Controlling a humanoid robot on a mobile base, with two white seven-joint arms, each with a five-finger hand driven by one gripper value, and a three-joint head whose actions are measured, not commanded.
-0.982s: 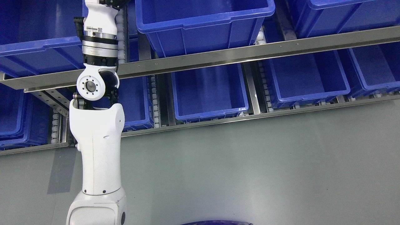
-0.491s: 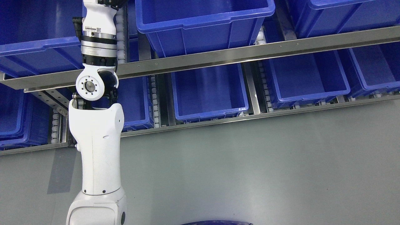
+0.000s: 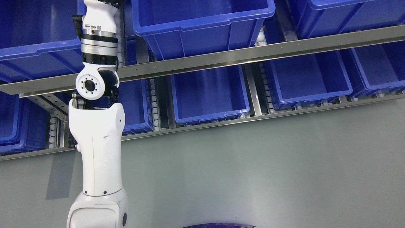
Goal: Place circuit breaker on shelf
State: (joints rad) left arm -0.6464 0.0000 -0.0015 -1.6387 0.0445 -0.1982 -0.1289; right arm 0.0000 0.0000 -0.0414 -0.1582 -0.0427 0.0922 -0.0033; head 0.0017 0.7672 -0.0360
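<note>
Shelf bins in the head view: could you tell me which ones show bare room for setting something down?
The lower middle bin, between the roller rails, shows a bare floor, as does the lower right bin. The upper middle bin looks bare inside as well. The left column is crowded: the left arm rises across it, with the hand out of frame.

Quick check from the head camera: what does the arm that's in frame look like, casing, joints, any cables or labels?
Only the left arm shows. Its long segment has a glossy white shell with small dark screw holes. Above it sits a round white joint cap ringed with bolt holes, then a black and silver metal collar, then white casing with a small printed label. A black cable connector pokes out at the left. The hand is out of frame.
</note>
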